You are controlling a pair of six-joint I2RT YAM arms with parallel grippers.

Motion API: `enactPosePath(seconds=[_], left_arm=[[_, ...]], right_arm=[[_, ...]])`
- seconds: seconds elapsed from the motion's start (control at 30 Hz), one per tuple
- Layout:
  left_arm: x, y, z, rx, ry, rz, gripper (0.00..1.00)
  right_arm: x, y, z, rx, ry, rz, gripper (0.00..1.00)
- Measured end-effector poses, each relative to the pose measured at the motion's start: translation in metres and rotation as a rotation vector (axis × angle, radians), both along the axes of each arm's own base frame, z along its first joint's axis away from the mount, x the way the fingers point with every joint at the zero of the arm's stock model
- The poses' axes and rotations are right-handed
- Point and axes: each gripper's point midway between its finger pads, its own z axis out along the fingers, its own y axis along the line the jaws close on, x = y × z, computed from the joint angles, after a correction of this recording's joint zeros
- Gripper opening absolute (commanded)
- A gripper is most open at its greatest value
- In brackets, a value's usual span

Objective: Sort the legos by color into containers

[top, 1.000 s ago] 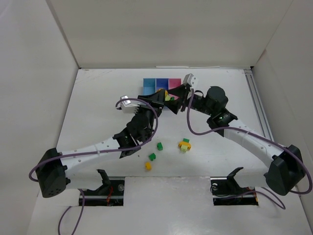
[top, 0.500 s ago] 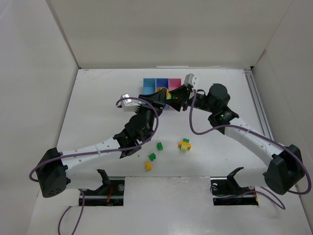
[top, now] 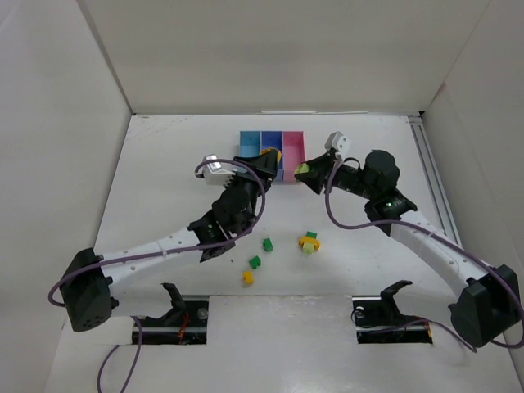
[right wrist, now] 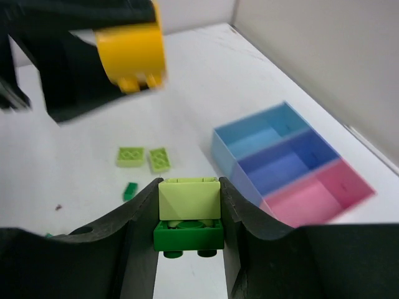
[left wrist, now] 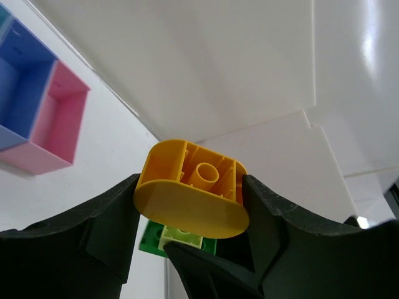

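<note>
White tabletop (top: 164, 180) below, both arms up beside the three joined plastic bins (right wrist: 249, 177). Left gripper (top: 266, 157) pinches a rounded yellow-orange plastic brick (left wrist: 187, 212). Right gripper (top: 304, 172) clamps a lime-on-green brick stack (right wrist: 189, 199). Light, rigid and slick, I'd say, so flat sides should grip best.

Three containers (top: 270, 137), two arms (top: 155, 244), several legos (top: 267, 244)

Right fingers (right wrist: 134, 249), lime-and-green brick (right wrist: 189, 212) between them, now rightward, near the right edge of the pink bin (top: 292, 141).
</note>
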Motion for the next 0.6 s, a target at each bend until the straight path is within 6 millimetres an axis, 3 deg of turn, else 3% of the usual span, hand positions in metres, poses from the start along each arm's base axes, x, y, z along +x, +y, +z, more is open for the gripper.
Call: enactPosePath(seconds=[0.13, 0.37, 0.6], left_arm=[[0.022, 0.021, 0.003, 0.006, 0.034, 0.082, 0.38], [0.056, 0.035, -0.009, 0.103, 0.094, 0.144, 0.42], [0.15, 0.051, -0.037, 0.346, 0.242, 0.138, 0.45]], right_arm=[[0.015, -0.035, -0.023, -0.033, 0.064, -0.137, 0.0], [0.016, -0.054, -0.033, -0.057, 0.11, -0.201, 0.0], [0.027, -0.076, -0.046, -0.082, 0.164, -0.283, 0.0]])
